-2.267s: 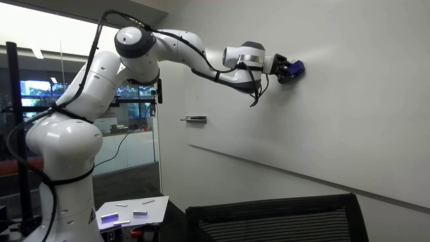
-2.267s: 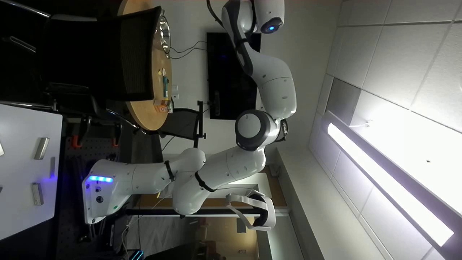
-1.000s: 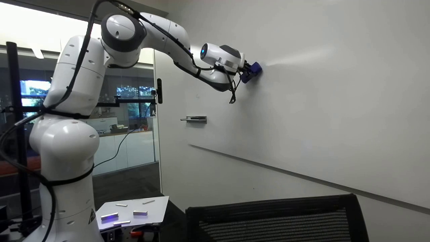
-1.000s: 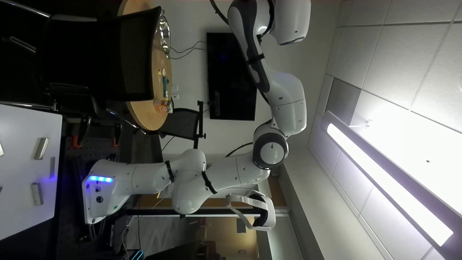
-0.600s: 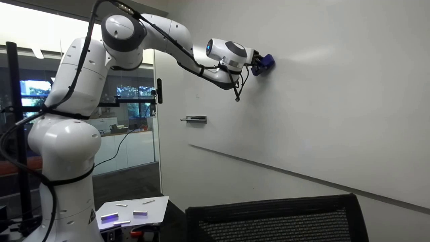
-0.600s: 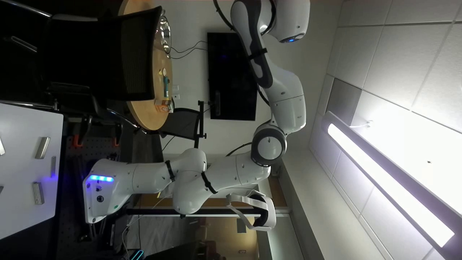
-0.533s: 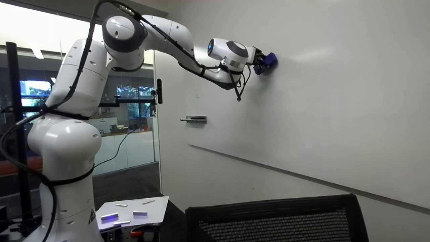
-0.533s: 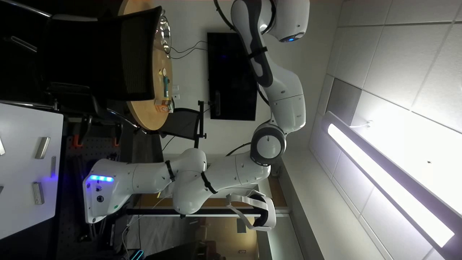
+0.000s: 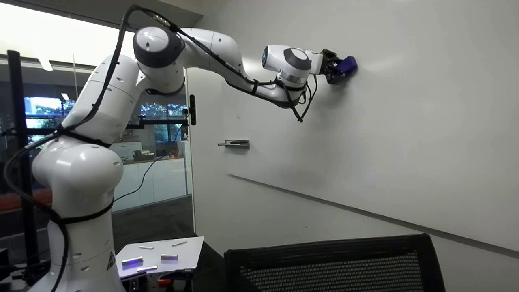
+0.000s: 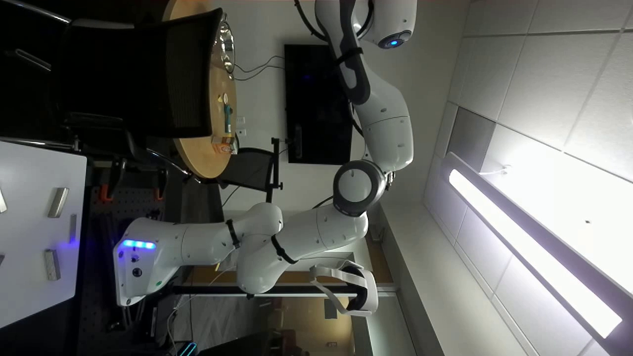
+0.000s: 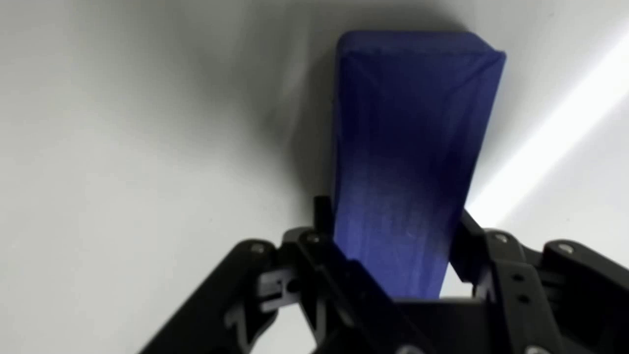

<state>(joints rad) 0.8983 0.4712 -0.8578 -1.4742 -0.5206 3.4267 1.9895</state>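
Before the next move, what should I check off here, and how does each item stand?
1. Grip: ok; the jaws are clamped on the block from both sides.
2. Block in wrist view: ok; its far end shows past the jaws.
3. Block flat on the board: cannot tell; its contact face is hidden.
4. Block clear of the chair: ok; the chair stands well below it.
5. Jaws visible in both exterior views: not ok; an exterior view leaves them out of frame.

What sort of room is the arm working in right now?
Most likely an office meeting room, perhaps used as a lab: it has a large whiteboard, a wall-mounted screen and a mesh-backed chair.
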